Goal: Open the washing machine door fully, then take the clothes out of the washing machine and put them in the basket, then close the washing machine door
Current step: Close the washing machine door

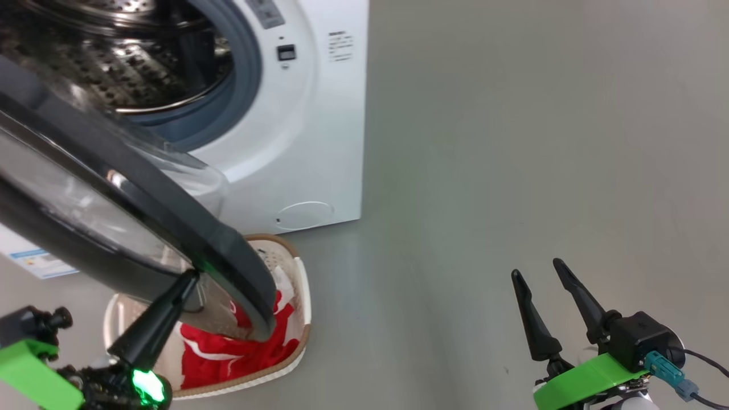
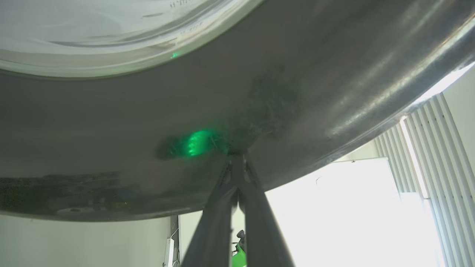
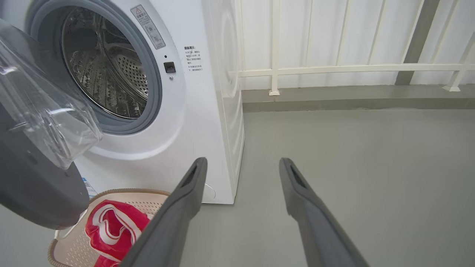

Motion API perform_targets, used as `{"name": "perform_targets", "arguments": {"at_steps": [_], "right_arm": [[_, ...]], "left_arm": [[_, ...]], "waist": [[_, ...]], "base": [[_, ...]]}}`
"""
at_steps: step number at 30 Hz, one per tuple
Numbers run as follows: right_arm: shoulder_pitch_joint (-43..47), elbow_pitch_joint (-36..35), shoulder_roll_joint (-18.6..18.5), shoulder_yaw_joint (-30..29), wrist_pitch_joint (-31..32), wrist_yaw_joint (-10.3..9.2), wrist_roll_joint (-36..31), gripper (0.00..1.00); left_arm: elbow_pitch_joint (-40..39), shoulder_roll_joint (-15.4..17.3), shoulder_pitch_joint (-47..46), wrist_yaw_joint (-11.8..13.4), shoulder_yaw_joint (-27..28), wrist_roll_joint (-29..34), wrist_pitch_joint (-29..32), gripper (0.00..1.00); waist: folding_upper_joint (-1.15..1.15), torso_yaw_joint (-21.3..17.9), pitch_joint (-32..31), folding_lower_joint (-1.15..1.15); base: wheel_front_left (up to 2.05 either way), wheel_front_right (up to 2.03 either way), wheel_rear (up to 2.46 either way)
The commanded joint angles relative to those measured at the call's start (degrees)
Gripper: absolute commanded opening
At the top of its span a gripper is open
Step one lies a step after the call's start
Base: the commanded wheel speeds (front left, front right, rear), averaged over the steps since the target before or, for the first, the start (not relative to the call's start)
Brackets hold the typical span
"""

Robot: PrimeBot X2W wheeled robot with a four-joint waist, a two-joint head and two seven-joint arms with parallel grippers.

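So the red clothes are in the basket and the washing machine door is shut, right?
Not quite. The washing machine door is open, not shut: the right wrist view shows it swung aside and the steel drum uncovered. The red clothes are indeed in the basket.

1. A smooth grey floor (image 3: 352,155) is spreading out ahead of the right gripper (image 3: 242,160), between its jaws and away to their right.
2. A white railing (image 3: 334,68) is running across the far side, well beyond those jaws, with a post standing on a low grey kerb (image 3: 352,97).
3. A white ribbed wall (image 3: 371,33) is rising behind the railing.
4. Pale vertical blinds (image 2: 419,155) are hanging well beyond the left gripper (image 2: 237,157), to the right of its jaws.
5. A washed-out white panel (image 2: 334,207) is glaring just right of those jaws.
6. A small white box (image 2: 169,252) with a cable is hanging to their lower left.
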Motion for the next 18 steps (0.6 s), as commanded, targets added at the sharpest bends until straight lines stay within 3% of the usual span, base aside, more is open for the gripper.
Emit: {"name": "perform_targets", "arguments": {"at_steps": [1, 8, 18], "right_arm": [[-2.3, -1.2, -0.6, 1.4, -0.7, 0.19, 0.3, 1.0], [-2.5, -1.1, -0.6, 1.9, -0.7, 0.19, 0.7, 1.0], [-2.3, -1.3, -0.6, 1.9, -0.7, 0.19, 0.9, 1.0]], "left_arm": [[-1.0, 1.4, -2.8, 0.0, 2.2, 0.0, 0.1, 0.0], [2.2, 2.2, -7.0, 0.2, 2.9, -0.5, 0.0, 0.0], [5.0, 2.6, -9.6, -0.5, 3.0, -0.3, 0.3, 0.0]], "waist": [[0.0, -1.9, 0.5, 0.0], [0.0, -4.1, 0.9, 0.0], [0.0, -4.2, 1.0, 0.0]], "base": [[0.0, 0.0, 0.0], [0.0, 0.0, 0.0], [0.0, 0.0, 0.0]]}}
